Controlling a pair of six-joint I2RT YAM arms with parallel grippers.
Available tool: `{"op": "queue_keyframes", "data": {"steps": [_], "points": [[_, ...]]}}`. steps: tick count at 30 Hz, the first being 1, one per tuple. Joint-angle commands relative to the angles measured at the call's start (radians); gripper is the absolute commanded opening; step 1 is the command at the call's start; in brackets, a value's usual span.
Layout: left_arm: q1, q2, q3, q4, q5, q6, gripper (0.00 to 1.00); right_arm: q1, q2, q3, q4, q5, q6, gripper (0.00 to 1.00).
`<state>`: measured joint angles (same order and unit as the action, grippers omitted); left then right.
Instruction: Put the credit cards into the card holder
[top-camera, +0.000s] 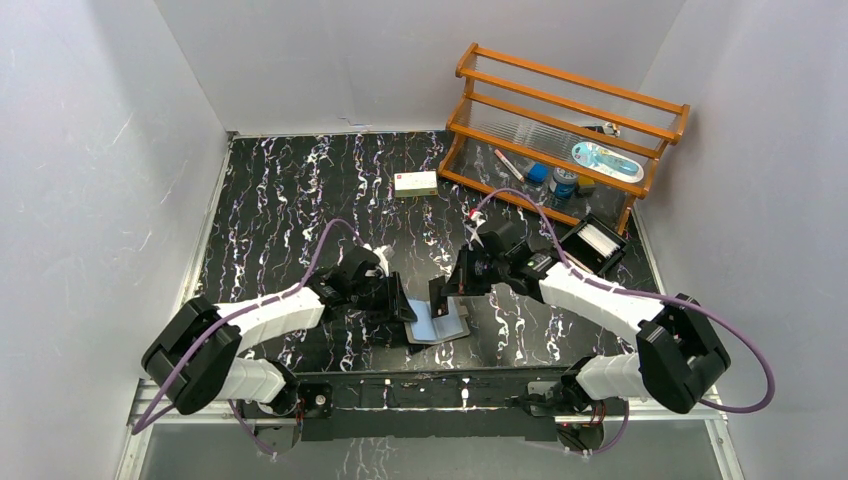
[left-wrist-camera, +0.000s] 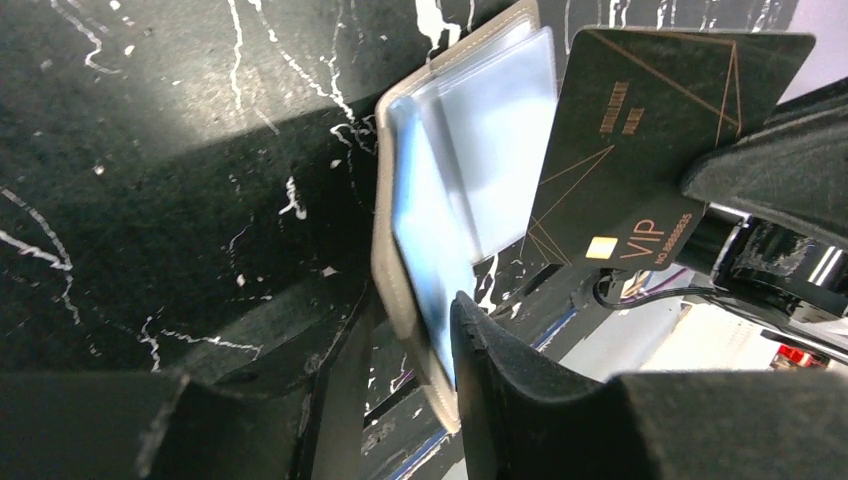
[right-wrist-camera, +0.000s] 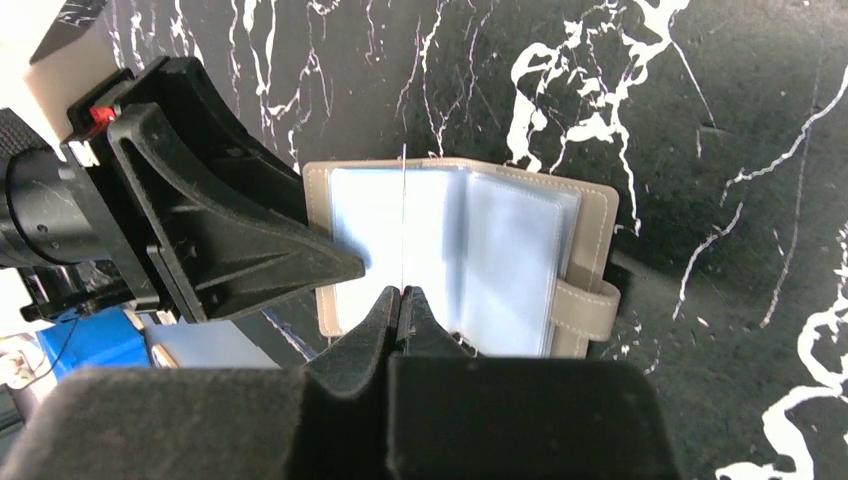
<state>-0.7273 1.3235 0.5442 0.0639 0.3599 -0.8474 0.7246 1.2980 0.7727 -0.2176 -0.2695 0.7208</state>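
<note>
An open grey card holder (right-wrist-camera: 520, 250) with pale blue sleeves lies on a black marbled table (right-wrist-camera: 760, 120), near its front edge. The right gripper (right-wrist-camera: 402, 298) is clamped tight on a black card (left-wrist-camera: 640, 130) marked VIP, standing it edge-down over the holder's middle. The left gripper (left-wrist-camera: 405, 320) is partly open, its fingers straddling the holder's left cover.

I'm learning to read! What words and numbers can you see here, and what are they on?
"VIP": gold letters on the black card in the right hand.
"NO" plus digits beside it, same card: too small to be sure.
Gold print higher on that card: blurred.
Red mark on the white box: too small to read.
</note>
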Motion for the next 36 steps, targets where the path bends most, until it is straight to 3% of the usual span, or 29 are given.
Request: {"op": "queue_keyframes", "data": {"steps": [1, 6, 7, 11, 26, 36], "points": [[0.011, -0.055, -0.001, -0.088, -0.032, 0.052, 0.33, -0.001, -0.004, -0.052, 0.167, -0.016, 0.034, 0.00], [0.014, -0.083, -0.029, -0.082, -0.031, 0.044, 0.31, -0.001, 0.039, -0.097, 0.197, -0.021, 0.025, 0.00], [0.013, -0.087, -0.048, -0.067, -0.029, 0.041, 0.17, -0.003, 0.049, -0.116, 0.216, -0.010, 0.019, 0.00], [0.014, -0.074, -0.055, -0.059, -0.028, 0.044, 0.00, -0.011, 0.066, -0.135, 0.216, 0.013, -0.011, 0.00], [0.016, 0.005, -0.051, -0.047, -0.061, 0.070, 0.00, -0.045, 0.048, -0.219, 0.336, -0.098, 0.026, 0.00], [0.016, 0.012, -0.051, -0.055, -0.067, 0.070, 0.00, -0.045, 0.016, -0.232, 0.358, -0.089, 0.059, 0.00]]}}
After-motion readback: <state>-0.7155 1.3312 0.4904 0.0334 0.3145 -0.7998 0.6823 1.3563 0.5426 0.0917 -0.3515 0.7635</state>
